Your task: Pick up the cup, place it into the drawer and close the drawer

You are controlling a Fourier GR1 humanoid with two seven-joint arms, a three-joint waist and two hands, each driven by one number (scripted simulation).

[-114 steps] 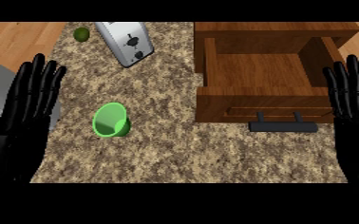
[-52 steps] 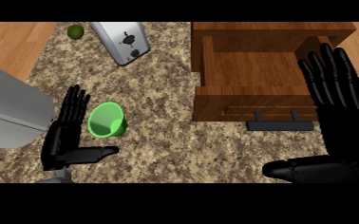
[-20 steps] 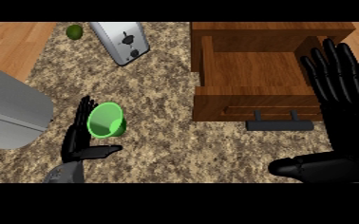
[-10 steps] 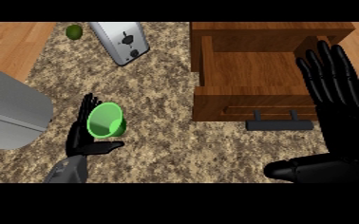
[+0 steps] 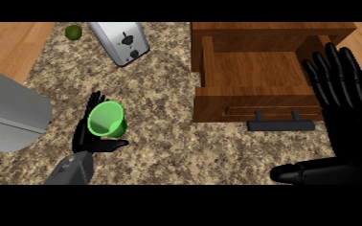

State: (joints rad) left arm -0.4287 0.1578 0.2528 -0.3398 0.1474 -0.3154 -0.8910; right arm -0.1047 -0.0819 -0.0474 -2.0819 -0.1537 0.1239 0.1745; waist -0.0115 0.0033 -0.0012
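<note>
Green and bright against the speckled tabletop, the cup sits in the lower left of the frame, its open mouth tipped toward the camera. The left robot hand is right behind and under it: fingers rise along the cup's far left side and the thumb juts out below its base, so the hand cradles the cup and looks to be closing around it. Whether the cup has left the surface cannot be told from this angle.

Judging by how things lie, the task is at its first step. The cup is being grasped but is well apart from the drawer, which stands pulled open in the upper right of the frame, its wooden inside bare and its dark handle facing the lower edge. Carrying the cup across, setting it inside and pushing the drawer shut are all left to do.

The right robot hand shows at the right edge, fingers straight and spread, held over the drawer's right side and gripping nothing.

A toaster and a small lime lie in the upper left, clear of the action.
</note>
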